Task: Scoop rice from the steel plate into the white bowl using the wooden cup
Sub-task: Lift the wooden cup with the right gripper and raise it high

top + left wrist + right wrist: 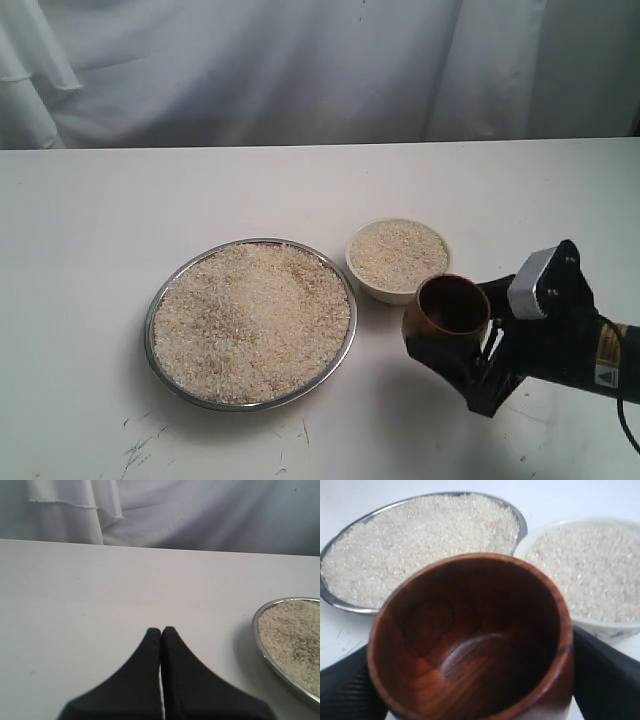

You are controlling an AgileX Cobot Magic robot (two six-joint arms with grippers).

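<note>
The steel plate (160, 300) lies left of centre, heaped with rice (250, 320). Just right of it stands the white bowl (385, 290), filled with rice (397, 253). My right gripper (450, 345) is shut on the wooden cup (447, 318), held tilted off the table in front of the bowl. In the right wrist view the cup (470, 640) is empty inside, black fingers (605, 675) on both sides of it, with the plate (350, 607) and the bowl (615, 630) behind. My left gripper (161, 630) is shut, empty, held well away to the left of the plate.
White cloth (300, 60) hangs behind the table's far edge. The white tabletop (100, 220) has scuff marks (140, 440) near the front, left of the plate.
</note>
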